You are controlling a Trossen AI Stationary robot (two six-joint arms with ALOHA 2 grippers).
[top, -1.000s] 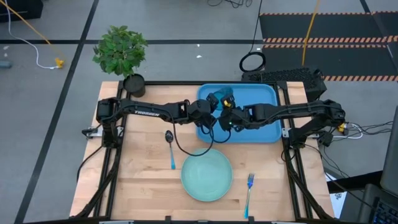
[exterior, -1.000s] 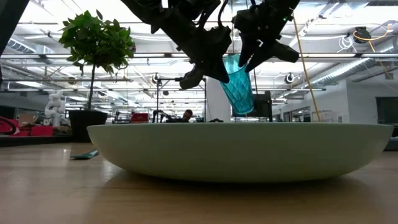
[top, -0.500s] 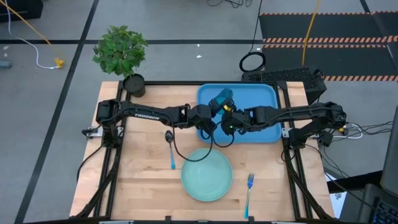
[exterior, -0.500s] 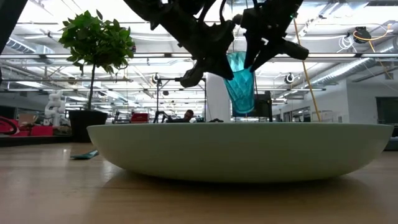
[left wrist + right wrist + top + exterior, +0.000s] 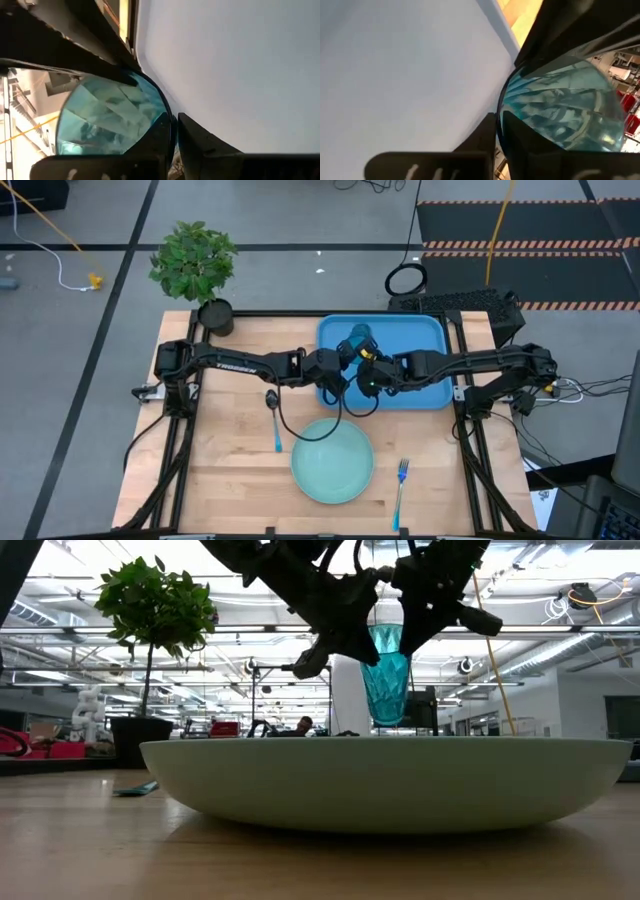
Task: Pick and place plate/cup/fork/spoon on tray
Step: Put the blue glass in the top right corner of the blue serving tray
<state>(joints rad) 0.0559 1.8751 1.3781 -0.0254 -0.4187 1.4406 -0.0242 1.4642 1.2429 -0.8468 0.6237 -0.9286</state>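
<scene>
The teal-blue cup (image 5: 356, 338) hangs upright over the blue tray (image 5: 425, 330), high above it in the low view (image 5: 385, 675). My left gripper (image 5: 345, 358) and my right gripper (image 5: 368, 363) are both shut on it, from the left and right sides. The mint-green plate (image 5: 332, 461) lies on the table near the front. The spoon (image 5: 273, 415) lies left of the plate. The blue fork (image 5: 400, 490) lies to its right. My left gripper pinches the cup's wall at the rim (image 5: 169, 125) between its two fingers, coming from the table's left. The cup is lifted clear of the tray and hangs upright below the fingers. My right gripper pinches the cup's wall at the rim (image 5: 501, 117) between its two fingers, coming from the table's right, opposite the left gripper. The cup hangs upright, clear of the tray (image 5: 395, 65).
A potted plant (image 5: 200, 265) stands at the table's far left corner. The tray floor (image 5: 240, 65) below the cup is bare. Bare wood lies between the tray and the plate and along the table's left side.
The cup has turned from tilted, with its base toward the table's right, to upright, staying lifted over the tray. My left gripper has kept its hold on its rim, my right gripper has closed on the rim, and both have tipped with it.
</scene>
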